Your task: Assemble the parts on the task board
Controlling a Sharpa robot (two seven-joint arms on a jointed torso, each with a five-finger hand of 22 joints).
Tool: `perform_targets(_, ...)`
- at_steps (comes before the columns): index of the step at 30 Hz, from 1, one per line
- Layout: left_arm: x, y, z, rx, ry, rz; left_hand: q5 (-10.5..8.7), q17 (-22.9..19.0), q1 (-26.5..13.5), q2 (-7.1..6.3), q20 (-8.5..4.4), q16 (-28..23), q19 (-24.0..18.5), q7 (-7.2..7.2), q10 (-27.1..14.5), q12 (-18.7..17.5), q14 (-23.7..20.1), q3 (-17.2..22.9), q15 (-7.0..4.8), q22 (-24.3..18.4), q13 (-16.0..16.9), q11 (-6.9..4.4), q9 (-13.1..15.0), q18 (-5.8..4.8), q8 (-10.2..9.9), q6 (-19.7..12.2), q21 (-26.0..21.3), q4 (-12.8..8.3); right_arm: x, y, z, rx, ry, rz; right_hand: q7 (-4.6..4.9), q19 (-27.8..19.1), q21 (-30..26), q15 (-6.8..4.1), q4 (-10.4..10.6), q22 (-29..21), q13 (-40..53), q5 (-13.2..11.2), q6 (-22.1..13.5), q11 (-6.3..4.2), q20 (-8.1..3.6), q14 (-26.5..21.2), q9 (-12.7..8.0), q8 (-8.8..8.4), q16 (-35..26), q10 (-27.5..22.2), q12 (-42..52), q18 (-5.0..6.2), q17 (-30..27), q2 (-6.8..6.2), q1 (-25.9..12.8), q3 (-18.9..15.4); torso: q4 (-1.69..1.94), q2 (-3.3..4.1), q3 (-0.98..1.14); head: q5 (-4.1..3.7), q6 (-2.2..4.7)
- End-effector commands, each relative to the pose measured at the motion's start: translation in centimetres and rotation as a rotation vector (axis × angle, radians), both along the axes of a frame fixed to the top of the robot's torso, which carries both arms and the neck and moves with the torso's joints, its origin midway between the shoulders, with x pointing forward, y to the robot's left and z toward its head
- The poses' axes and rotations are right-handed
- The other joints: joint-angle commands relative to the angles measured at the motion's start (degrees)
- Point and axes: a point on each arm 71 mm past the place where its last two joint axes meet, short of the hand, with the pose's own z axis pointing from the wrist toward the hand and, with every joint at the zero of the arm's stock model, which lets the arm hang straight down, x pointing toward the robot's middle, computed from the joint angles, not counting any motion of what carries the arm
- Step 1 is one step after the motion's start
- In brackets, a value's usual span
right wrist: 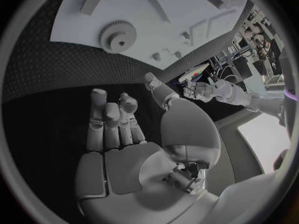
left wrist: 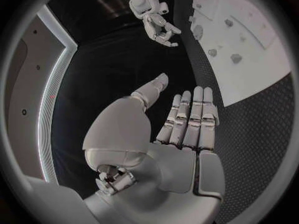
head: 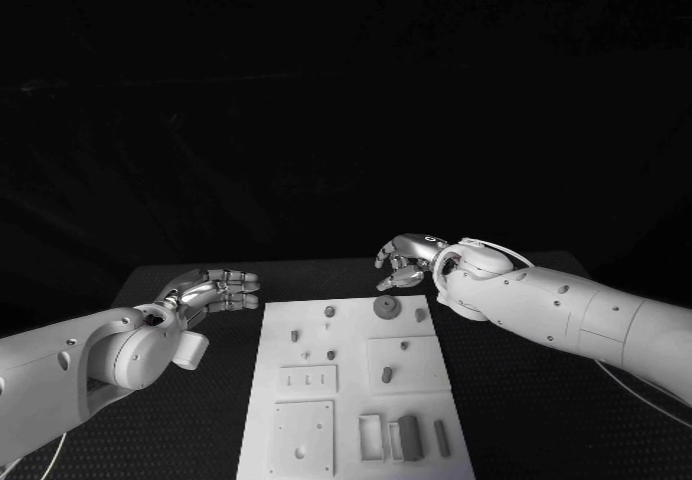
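**Both robot hands empty beside the board**

Nearest the robot, the white flat rectangular task board [head: 351, 390] lies on the black, finely dimpled tabletop [head: 534, 400], its long axis running away from the robot. At its near end lie narrow grey block-shaped parts [head: 410, 437], flat and lined up with the board's length, beside a rectangular plate with round holes [head: 303, 437]. Farther along, small grey pegs [head: 387, 375] dot square panels. Near the far edge lies a round grey toothed gear [head: 387, 307], flat on the board with its centre hole facing up; the right wrist view shows its teeth clearly [right wrist: 118, 36].

Left of the board, over bare tabletop, hangs the left silver robot hand [head: 216, 288]; its fingers [left wrist: 190, 117] are extended side by side, the thumb held apart, holding nothing and touching nothing. At the far right corner of the board, just beyond the gear, the right silver robot hand [head: 411, 260] hovers with fingers [right wrist: 112, 117] loosely curved and apart, grasping nothing.
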Motion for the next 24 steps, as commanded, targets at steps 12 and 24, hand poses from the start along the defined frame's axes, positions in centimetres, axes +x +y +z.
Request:
perform_targets(12,0.0,0.0,-0.1,-0.004,-0.013,-0.011,-0.35,0.0,-0.5,0.03,0.2,-0.6,0.4,0.1,0.3,-0.2,-0.2,-0.3,0.12,0.0,0.0,0.2,-0.1,-0.17,-0.3,0.2,-0.4,-0.1,-0.3,-0.5,-4.2,-0.157,0.062,0.027,0.36,-0.2,-0.2,0.24,0.1,0.8,-0.1,-0.1,-0.7,0.2,0.0,-0.4,-0.2,-0.13,0.4,-0.5,0.3,0.83,-0.1,-2.06,0.6,-0.6,0.18,0.02,-0.03,-0.16,-0.45)
perform_targets(24,0.0,0.0,-0.2,-0.004,-0.009,-0.013,-0.35,0.0,-0.5,0.03,0.24,-0.7,0.4,0.12,0.3,-0.2,-0.3,-0.4,0.18,0.0,0.0,0.22,-0.1,-0.16,-0.3,0.2,-0.4,0.0,-0.4,-0.8,-4.6,-0.165,0.068,0.019,0.33,-0.1,-0.1,0.28,0.2,0.8,-0.1,-0.1,-0.3,0.2,0.02,-0.5,-0.1,0.18,0.6,-0.5,0.5,0.83,-0.1,-1.7,1.0,-0.3,0.0,0.01,-0.19,0.23,-0.75)
